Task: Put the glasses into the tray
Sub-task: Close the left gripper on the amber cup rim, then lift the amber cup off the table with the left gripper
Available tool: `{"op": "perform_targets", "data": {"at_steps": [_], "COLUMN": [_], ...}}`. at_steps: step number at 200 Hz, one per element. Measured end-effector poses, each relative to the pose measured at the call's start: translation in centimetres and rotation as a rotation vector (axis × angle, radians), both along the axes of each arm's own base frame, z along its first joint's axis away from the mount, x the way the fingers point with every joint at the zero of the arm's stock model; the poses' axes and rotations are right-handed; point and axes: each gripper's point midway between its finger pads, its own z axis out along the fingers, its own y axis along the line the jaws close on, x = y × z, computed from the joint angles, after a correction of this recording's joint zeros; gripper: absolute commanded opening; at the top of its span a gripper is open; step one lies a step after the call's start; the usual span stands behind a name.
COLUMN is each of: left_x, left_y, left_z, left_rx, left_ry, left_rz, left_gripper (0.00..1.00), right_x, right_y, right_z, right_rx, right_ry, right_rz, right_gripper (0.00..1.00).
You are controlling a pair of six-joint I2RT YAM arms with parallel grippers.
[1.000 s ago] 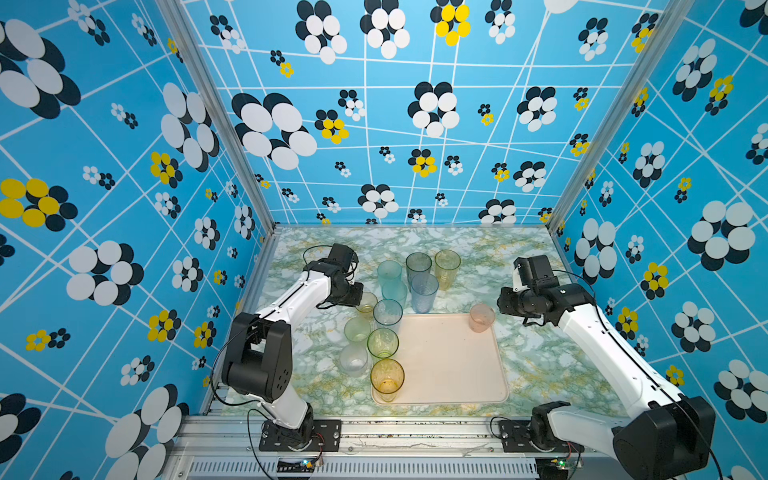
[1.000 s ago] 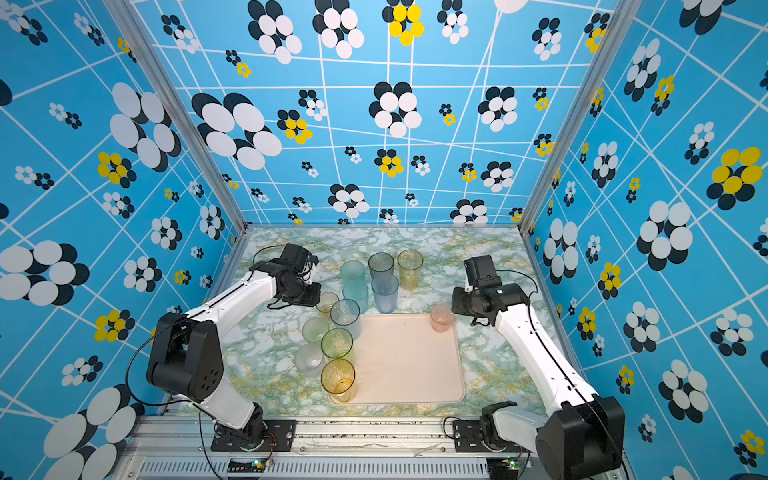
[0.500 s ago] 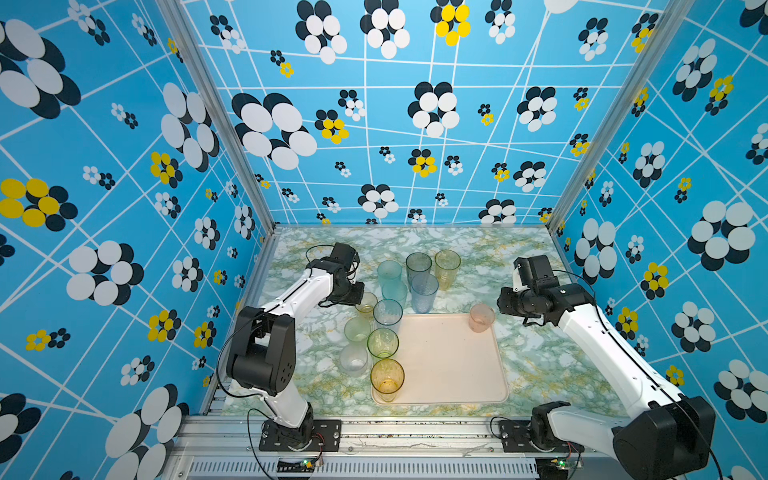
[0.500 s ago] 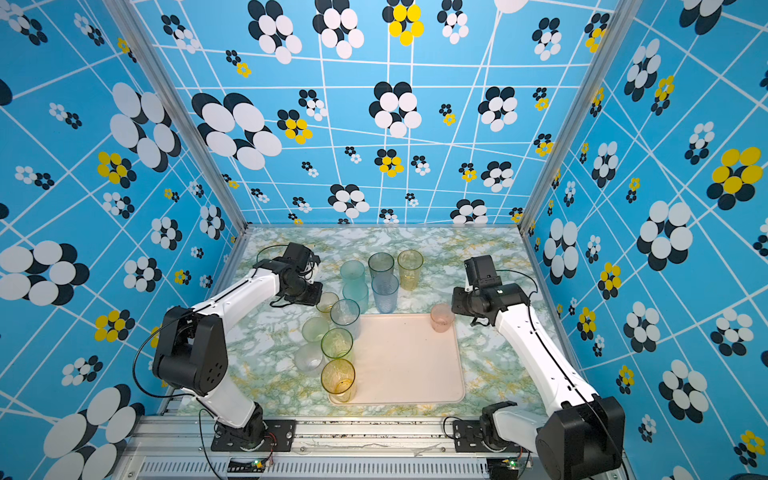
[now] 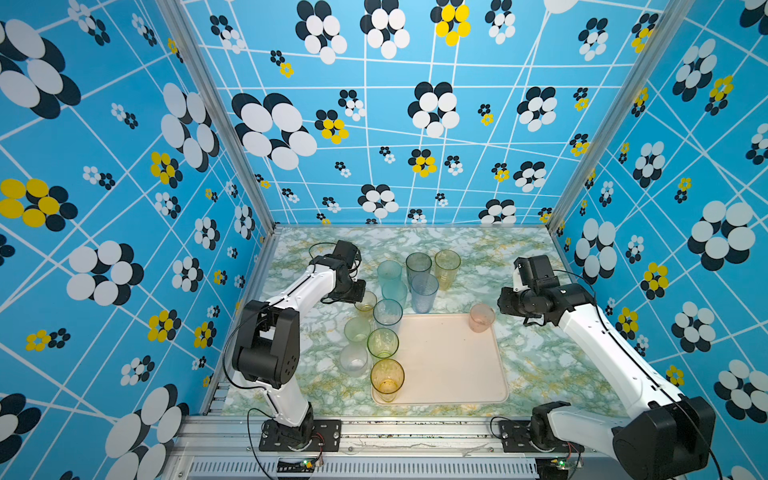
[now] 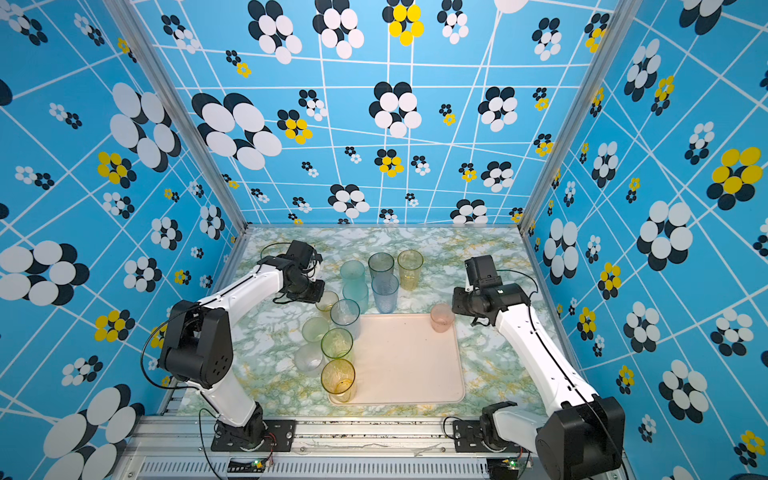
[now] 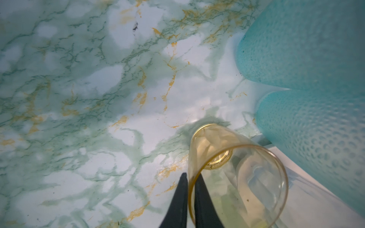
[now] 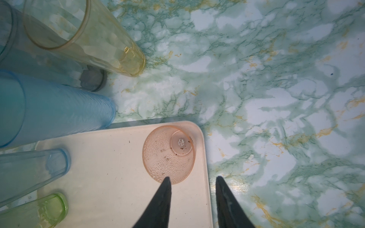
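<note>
twelve glasses (image 5: 382, 343) and one tray (image 5: 449, 365) showing | left gripper (image 7: 190, 175) clamping rim of orange glass (image 7: 217, 142) | right gripper (image 8: 193, 177) hanging parted, gripping nothing

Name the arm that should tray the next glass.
Left. The left gripper grips the short orange glass by its rim, outside the tray; the right gripper is open, empty, beside the pink glass.

Green-and-gold marble tabletop (image 7: 98, 98) is stretching out right underneath me, with a little black smudge (image 7: 135, 26) sitting on it just out ahead. Blue wallpaper (image 5: 374, 124) with black, white and yellow flowers is wrapping around me on three sides. Silver posts (image 5: 222, 124) are running up the corners ahead. An aluminium rail (image 5: 415, 432) is lying right at my arms' bases, with a tiny green light (image 5: 306, 462) glowing near it.
</note>
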Motion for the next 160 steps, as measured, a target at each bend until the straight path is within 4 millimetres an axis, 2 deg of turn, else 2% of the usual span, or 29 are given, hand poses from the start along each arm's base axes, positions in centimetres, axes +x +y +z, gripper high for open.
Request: {"op": "perform_targets", "data": {"at_steps": [32,97,132,160], "left_x": [0.2,0.7,1.7,2.6], "left_y": [0.2,1.3,2.9,4.1], "left_z": [0.1,0.7,3.4,7.3], "left_rx": [0.017,0.074,0.087,0.091], "left_ry": [-0.007,-0.044,-0.115,-0.208], "left_rz": [0.004,0.012,0.045,0.075], "left_gripper": [0.04,0.03,0.03,0.03], "right_x": [0.0,0.0,0.0,-0.1], "right_y": [0.0,0.0,0.0,0.0], "right_z": [0.0,-0.1,-0.1,-0.2], "right_rx": [0.000,-0.002,-0.002,-0.003], "right_ry": [0.001,0.001,0.002,0.005], "right_rz": [0.000,0.003,0.003,0.003], "right_gripper": [0.40,0.40,0.40,0.40]}}
